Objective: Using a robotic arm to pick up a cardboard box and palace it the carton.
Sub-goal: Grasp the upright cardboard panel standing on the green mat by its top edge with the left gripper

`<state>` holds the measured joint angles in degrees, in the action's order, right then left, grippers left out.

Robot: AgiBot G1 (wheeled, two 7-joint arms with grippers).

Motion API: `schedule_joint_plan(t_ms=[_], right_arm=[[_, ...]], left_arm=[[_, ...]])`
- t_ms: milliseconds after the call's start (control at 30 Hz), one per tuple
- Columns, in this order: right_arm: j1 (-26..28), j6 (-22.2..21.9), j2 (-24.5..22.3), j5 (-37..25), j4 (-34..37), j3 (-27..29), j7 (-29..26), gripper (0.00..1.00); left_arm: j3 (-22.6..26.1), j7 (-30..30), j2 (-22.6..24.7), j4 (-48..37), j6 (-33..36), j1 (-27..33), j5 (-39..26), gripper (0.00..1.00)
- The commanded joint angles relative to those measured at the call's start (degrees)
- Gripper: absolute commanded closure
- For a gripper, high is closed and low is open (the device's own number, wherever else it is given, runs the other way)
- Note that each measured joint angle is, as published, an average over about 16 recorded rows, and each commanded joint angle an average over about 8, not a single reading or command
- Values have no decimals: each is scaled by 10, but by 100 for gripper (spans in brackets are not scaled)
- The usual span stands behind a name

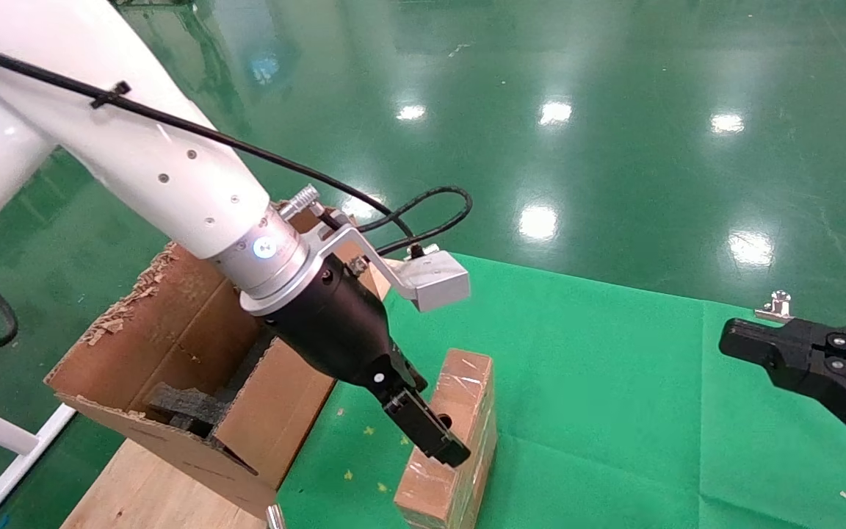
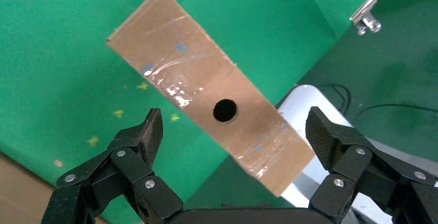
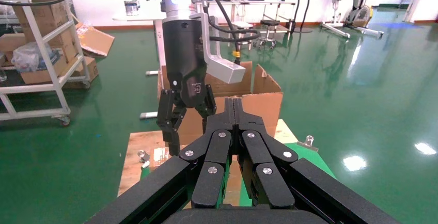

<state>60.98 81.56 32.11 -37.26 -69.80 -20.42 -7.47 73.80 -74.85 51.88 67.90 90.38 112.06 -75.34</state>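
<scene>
One left gripper (image 1: 434, 433) slants down, spread wide above the cardboard box (image 1: 460, 411).

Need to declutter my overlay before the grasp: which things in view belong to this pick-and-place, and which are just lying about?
Job:
- left gripper, open, on white robotic arm, over the box
- small reddish-brown taped cardboard box
- large brown torn-flap carton, beside the box

Not the job:
- right gripper, shut, parked aside
- green cloth
- silver metal clamp
- wooden board under the carton

left gripper (image 1: 443, 426) over cardboard box (image 1: 460, 411), carton (image 1: 173, 353) beside it
</scene>
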Motion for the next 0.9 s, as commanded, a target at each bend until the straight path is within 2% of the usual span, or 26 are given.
schedule_joint_plan(t_ms=[33,400,833,867,900], right_arm=[[0,0,0,0,0,0,0,100],[0,0,0,0,0,0,0,100],[0,0,0,0,0,0,0,100],[0,0,0,0,0,0,0,98],[0,0,0,0,0,0,0,87]], left_arm=[[14,-2,4,-10,-2,4,8,0],[47,4,32,-43,-13,-1,8,0],[70,1,61,-44,-22,-4,-12,0],[71,0,62,-44,-23,-4,-13,0],[71,-1,63,-43,-24,-5,-13,0]])
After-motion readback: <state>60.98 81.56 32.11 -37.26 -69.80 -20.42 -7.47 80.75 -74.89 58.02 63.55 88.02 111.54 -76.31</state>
